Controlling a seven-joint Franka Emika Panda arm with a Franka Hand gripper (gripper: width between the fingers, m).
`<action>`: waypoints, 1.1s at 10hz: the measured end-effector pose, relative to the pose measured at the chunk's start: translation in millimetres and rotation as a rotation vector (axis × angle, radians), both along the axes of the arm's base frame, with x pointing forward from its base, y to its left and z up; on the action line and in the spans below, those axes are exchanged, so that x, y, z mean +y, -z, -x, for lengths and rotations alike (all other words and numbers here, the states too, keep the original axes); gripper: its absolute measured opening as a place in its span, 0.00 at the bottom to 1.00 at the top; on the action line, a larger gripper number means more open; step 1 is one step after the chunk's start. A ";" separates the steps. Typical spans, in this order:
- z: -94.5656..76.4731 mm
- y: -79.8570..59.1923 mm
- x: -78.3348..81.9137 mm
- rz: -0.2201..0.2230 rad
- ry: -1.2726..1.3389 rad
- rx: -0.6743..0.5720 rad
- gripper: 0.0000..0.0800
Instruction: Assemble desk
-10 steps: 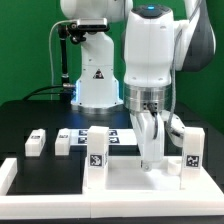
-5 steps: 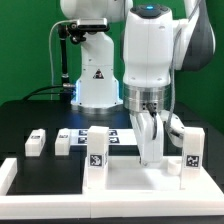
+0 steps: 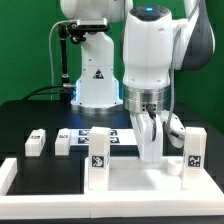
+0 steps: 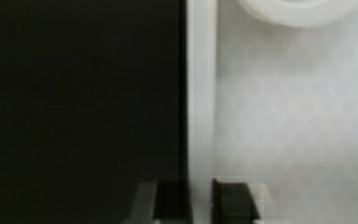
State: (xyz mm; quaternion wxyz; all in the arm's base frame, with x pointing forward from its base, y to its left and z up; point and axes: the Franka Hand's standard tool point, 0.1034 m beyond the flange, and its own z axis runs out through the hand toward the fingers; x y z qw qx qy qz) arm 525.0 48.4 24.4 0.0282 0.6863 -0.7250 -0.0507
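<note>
You are looking at the white tabletop (image 3: 130,178), which is lying flat at the front of the black bench (image 3: 30,112). The pincer (image 4: 197,203) is pinching its thin raised rim (image 4: 199,100). One tagged leg (image 3: 97,150) is standing upright at its end on the exterior view's left, and a second tagged leg (image 3: 193,151) is standing at its right end. A third leg (image 3: 35,142) and a fourth leg (image 3: 63,142) are lying loose on the bench further left, side by side and not touching.
</note>
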 end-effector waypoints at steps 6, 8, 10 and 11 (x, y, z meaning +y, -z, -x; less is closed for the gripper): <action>0.0 0.0 -0.2 0.000 -0.002 -0.001 0.07; 9.7 0.0 -15.1 0.018 -0.124 -0.067 0.07; 17.0 -0.5 -19.1 0.016 -0.174 -0.043 0.07; 18.9 -0.2 -21.6 0.013 -0.234 -0.031 0.07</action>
